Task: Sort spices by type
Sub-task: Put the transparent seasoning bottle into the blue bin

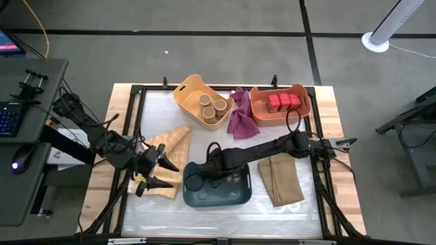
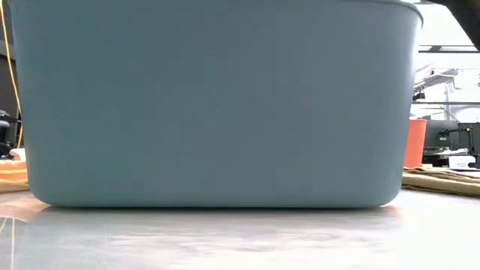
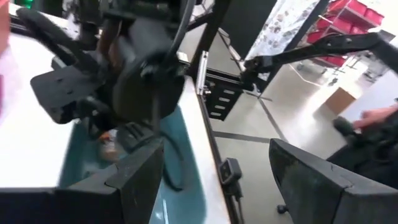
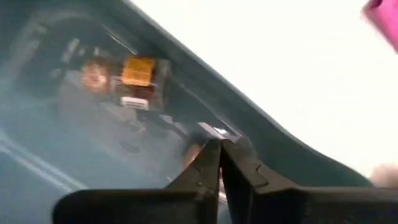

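The right hand [image 4: 219, 149] is inside the teal bin [image 1: 235, 197], its fingers pressed together with no gap showing between them; whether they pinch anything cannot be told, though a small jar [image 4: 140, 78] with an orange label lies just beyond the tips on the bin floor. From there outward, the left hand [image 1: 158, 171] hangs beside the bin, over a folded tan cloth [image 1: 174, 139], fingers spread and empty, aimed at the bin. A second tan cloth [image 1: 281, 180] lies on the bin's other side. Past the bin, toward the far edge of the counter [image 1: 340, 197], a yellow bin [image 1: 185, 92] holds tan cylinders [image 1: 212, 107] and an orange bin [image 1: 300, 112] holds red tins [image 1: 283, 101], with a magenta cloth [image 1: 240, 119] between the two. Cylinders and tins look sorted already, so the step in hand seems to be the jars going into the teal bin, or the right hand finishing there. The next move probably calls for opening that hand's fingers while it stays at the teal bin.
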Controlling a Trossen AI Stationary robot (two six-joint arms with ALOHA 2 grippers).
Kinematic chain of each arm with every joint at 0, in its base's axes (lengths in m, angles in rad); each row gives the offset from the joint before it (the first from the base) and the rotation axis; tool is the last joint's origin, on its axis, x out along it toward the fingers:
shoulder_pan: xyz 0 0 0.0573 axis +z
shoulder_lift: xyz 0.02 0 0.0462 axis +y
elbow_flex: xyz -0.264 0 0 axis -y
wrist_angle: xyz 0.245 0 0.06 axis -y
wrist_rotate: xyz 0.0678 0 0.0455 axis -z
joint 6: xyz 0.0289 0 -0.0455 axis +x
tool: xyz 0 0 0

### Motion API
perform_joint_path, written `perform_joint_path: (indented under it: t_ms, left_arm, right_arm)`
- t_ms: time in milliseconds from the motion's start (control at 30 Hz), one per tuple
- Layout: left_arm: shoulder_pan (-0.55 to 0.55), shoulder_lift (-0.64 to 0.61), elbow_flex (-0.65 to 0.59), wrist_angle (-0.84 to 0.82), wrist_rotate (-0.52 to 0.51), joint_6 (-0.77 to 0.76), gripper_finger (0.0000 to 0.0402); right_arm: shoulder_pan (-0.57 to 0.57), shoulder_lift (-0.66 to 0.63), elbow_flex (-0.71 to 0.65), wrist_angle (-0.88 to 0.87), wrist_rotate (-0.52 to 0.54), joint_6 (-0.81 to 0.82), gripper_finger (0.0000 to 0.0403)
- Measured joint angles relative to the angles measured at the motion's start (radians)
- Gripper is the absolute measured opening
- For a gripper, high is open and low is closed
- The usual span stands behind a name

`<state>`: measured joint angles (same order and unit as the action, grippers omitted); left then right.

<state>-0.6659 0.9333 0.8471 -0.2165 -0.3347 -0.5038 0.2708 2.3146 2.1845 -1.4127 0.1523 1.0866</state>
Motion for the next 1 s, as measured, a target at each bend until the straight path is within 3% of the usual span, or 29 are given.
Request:
perform_joint_path:
  t_ms: [100,233,433,600,700,867,1000]
  left_arm:
    - [0.017,0.000,0.000,-0.002,-0.001,0.010,0.0275]
    - [0.032,0.000,0.000,-0.007,0.012,0.011,0.0275]
    - [0.032,0.000,0.000,-0.067,0.014,0.010,0.0275]
    - [0.032,0.000,0.000,-0.086,0.014,-0.001,0.0275]
    - [0.032,0.000,0.000,-0.085,0.014,-0.017,0.0275]
    - [0.032,0.000,0.000,-0.085,0.009,-0.038,0.0275]
    - [0.032,0.000,0.000,-0.076,0.007,-0.045,0.0275]
  right_arm:
    - [-0.003,0.000,0.051,-0.014,-0.004,-0.015,0.0004]
    - [0.002,0.000,0.100,-0.060,-0.022,-0.023,0.0042]
    - [0.046,-0.001,0.097,-0.123,-0.109,-0.115,0.0155]
    - [0.066,-0.002,0.020,-0.113,-0.189,-0.177,0.0261]
    - [0.058,-0.002,-0.033,-0.061,-0.237,-0.241,0.0301]
    - [0.056,-0.002,-0.073,0.002,-0.235,-0.467,0.0322]
    - [0.070,-0.003,-0.073,0.001,-0.152,-0.726,0.0323]
